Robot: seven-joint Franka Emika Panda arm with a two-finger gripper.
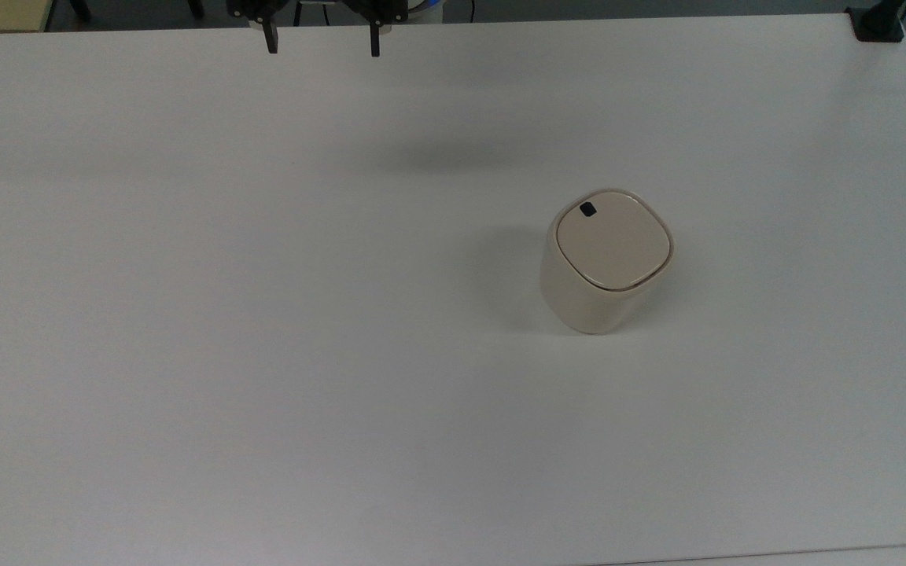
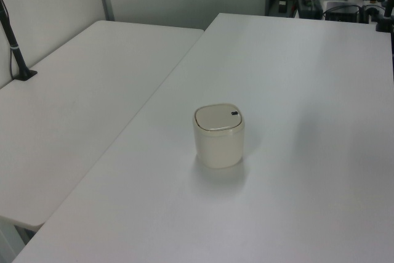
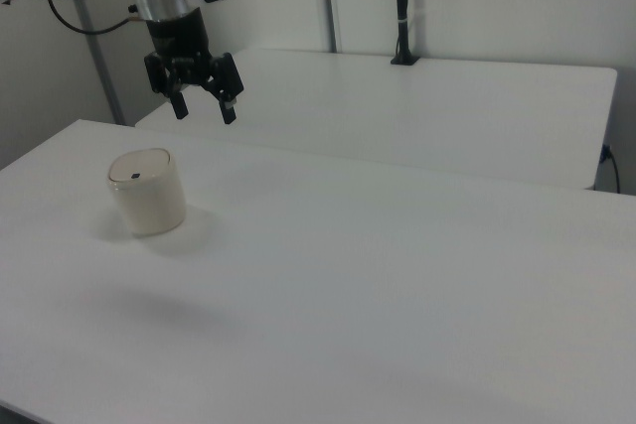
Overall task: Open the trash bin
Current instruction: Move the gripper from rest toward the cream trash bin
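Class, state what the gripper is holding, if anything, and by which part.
Nothing: the gripper hangs open above the table, apart from the closed trash bin.

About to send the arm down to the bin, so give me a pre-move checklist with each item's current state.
1. Lid shut flat on the trash bin: ok.
2. Black button uncovered and facing up: ok.
3. Bin upright on the table: ok.
4. Gripper open, holding nothing: ok.
5. Gripper raised off the table and apart from the bin: ok.
6. Gripper lined up over the button: not ok.
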